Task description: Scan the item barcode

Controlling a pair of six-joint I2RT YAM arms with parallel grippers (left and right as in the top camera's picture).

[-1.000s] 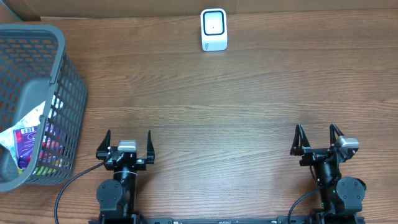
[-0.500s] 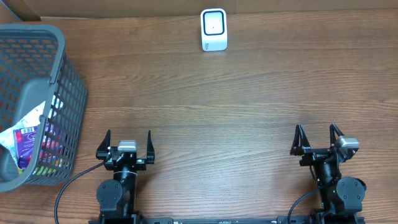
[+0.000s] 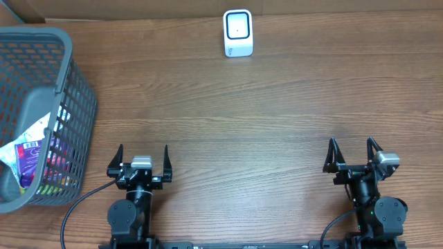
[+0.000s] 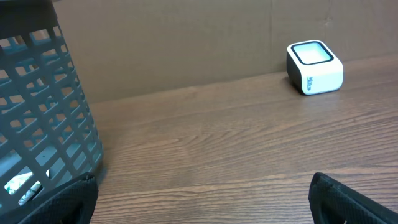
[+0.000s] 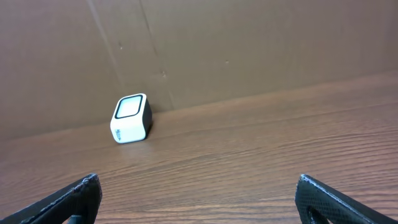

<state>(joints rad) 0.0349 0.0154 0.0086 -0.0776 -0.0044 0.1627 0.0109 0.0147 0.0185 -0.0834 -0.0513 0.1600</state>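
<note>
Arms crouch at the near edge of the wooden counter [image 3: 242, 117], left pincer [image 3: 142, 155] and right pincer [image 3: 353, 153] spread wide, empty, facing the white boxy scanner [image 3: 237, 32]. The purple printed packet [image 3: 29, 155] lies in the grey plastic lattice basket [image 3: 77, 86], far left.

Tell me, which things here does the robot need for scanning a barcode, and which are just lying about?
Needed for the job:
- white scanner
- colourful packet, the item to scan
- grey basket holding it

Just there:
- wooden table
- cardboard wall behind it
</note>
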